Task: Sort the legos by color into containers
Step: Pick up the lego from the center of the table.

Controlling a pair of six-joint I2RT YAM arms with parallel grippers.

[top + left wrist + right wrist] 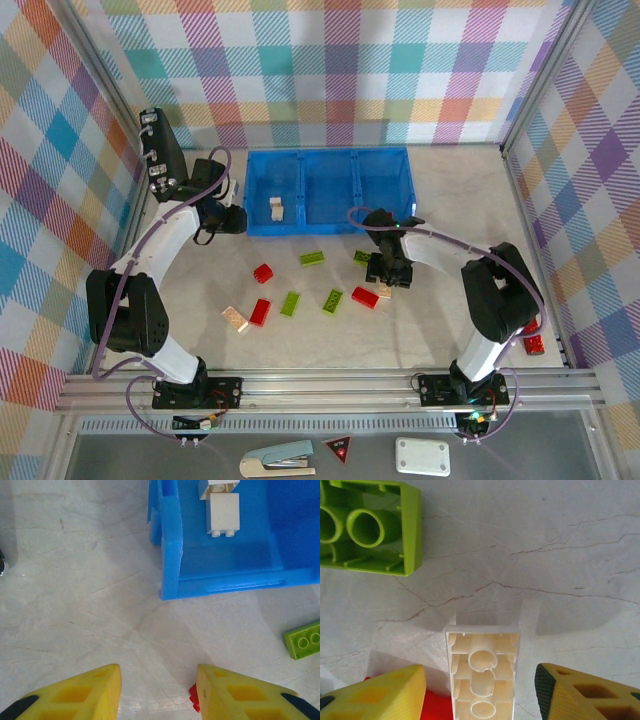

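Tray: left compartment is holding cream bricks. Reds and greens are lying loose on table; most sorting is remaining. Right tool is straddling upturned cream brick, jaws apart, not gripping. Left tool is hovering part-open, empty, beside tray.

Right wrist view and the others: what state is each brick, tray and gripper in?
Cream brick: upside down, not gripped.
Green brick: upside down, loose.
Blue tray: left compartment holds cream bricks.
Left gripper: open, holding nothing.
Right gripper: open, straddling the cream brick.
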